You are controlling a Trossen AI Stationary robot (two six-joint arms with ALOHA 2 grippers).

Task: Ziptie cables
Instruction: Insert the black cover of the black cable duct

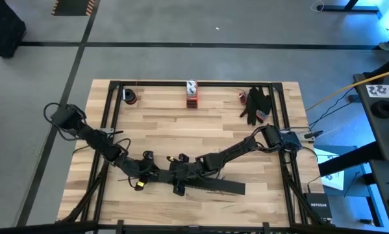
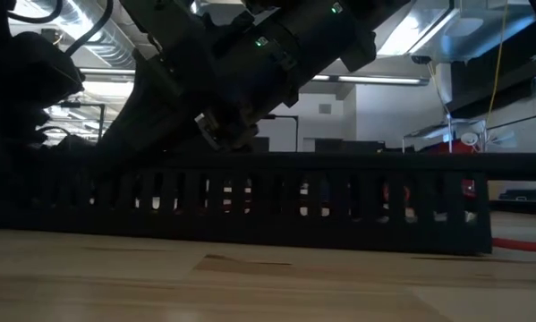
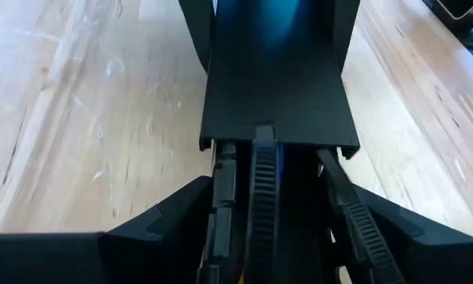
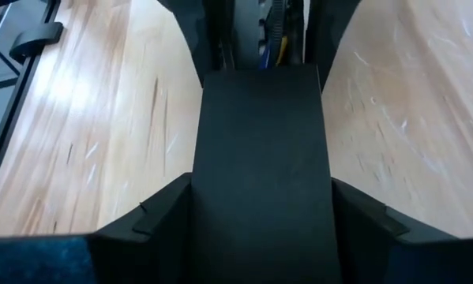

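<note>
My right gripper [image 4: 260, 229] has its two fingers [image 4: 161, 217] spread wide, one on each side of a flat black cover strip that fills the gap between them. I cannot tell whether they press on it.

My left gripper [image 3: 272, 237] meets the same long black slotted bar [image 1: 210, 186] from the opposite end. Its fingers [image 3: 169, 217] stand on either side of the bar's open channel. Whether they are closing on anything, I cannot tell.

Inside that channel I see the cables [image 4: 269, 31], only as thin blue and yellow slivers past the end of the cover strip [image 4: 260, 158]. Ribbed black strips [image 3: 261, 197] lie along the channel too.

From above, both grippers meet at about 6 o'clock on the wooden table [image 1: 200, 130], left arm reaching in from 9 o'clock, right arm from 3 o'clock. The bar extends from between them toward 4 o'clock.

At 12 o'clock, along the far edge, stands a small red and white object [image 1: 191, 93]. A dark glove-like bundle [image 1: 256, 104] lies toward 1 o'clock.
</note>
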